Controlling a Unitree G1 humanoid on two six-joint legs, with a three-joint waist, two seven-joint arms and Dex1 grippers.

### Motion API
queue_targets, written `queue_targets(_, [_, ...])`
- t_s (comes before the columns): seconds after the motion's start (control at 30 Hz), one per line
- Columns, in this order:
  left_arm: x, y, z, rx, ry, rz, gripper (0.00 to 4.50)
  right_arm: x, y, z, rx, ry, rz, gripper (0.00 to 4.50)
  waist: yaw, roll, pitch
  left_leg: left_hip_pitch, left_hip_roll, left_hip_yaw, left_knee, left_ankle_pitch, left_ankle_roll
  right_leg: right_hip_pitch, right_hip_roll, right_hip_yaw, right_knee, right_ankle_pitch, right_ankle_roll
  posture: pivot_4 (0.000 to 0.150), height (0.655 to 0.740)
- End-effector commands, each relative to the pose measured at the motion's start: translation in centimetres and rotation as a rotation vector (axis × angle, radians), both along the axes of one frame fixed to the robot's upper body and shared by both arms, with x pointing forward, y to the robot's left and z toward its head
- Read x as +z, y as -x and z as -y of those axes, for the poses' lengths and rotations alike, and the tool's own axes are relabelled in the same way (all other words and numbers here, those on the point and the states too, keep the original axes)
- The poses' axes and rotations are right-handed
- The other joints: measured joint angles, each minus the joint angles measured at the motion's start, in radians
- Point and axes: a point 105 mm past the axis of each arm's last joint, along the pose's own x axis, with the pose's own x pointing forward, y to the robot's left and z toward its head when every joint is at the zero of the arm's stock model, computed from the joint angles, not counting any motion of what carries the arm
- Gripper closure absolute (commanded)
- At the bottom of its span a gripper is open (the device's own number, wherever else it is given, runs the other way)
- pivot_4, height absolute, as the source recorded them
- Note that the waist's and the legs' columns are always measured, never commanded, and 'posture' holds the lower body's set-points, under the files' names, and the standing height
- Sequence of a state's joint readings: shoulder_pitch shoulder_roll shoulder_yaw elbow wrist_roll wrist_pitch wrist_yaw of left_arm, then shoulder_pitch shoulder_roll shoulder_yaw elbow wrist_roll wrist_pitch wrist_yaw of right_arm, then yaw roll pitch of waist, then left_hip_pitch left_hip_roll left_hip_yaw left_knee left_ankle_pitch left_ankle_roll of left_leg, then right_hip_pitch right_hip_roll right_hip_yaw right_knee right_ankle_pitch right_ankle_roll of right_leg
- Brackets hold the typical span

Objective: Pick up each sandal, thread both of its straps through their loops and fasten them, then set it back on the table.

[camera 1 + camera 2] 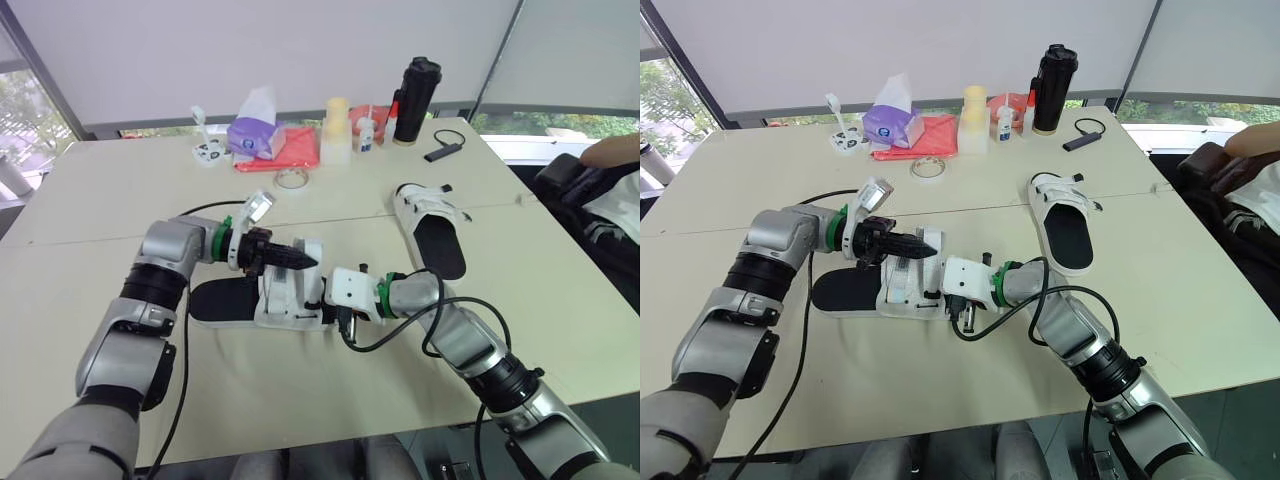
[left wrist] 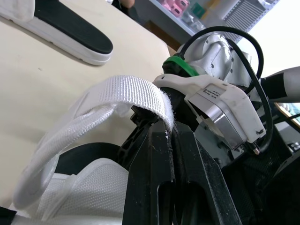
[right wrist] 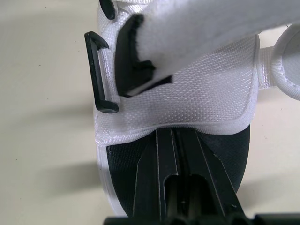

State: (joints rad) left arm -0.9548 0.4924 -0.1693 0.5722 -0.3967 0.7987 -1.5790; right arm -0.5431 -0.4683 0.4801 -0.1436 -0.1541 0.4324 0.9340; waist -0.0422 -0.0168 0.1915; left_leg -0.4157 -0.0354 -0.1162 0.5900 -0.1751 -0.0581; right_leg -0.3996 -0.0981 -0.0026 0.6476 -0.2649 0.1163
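Along the far edge of the beige table in front of me: a small white gadget, a purple tissue pack on red cloth, a clear tape ring, a pale yellow container, a small white bottle, a black flask and a black dongle. A person's arm shows far right.

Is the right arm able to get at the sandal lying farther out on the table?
Probably yes: bare table lies between the right gripper and the far sandal, on that arm's own side. But the gripper is at the near sandal now.
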Motion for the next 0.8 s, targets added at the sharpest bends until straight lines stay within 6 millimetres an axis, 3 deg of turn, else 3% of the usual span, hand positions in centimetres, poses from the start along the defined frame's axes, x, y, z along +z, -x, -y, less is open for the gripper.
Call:
queue_targets(0.03, [0.7, 0.0, -0.2, -0.001, 0.014, 0.031, 4.48, -1.8, 0.6, 0.2, -0.005, 0.039, -0.062, 4.50, 0.000, 0.000, 0.000, 0.000, 0.000, 0.000, 0.000, 0.000, 0.000, 0.000, 0.000, 0.000, 0.000, 0.000, 0.000, 0.150, 0.7400])
queue_targets(0.8, [-1.1, 0.3, -0.8, 0.003, -0.022, 0.005, 4.48, -1.9, 0.7, 0.3, -0.008, 0.041, -0.066, 4.50, 0.000, 0.000, 0.000, 0.000, 0.000, 0.000, 0.000, 0.000, 0.000, 0.000, 0.000, 0.000, 0.000, 0.000, 0.000, 0.150, 0.7400])
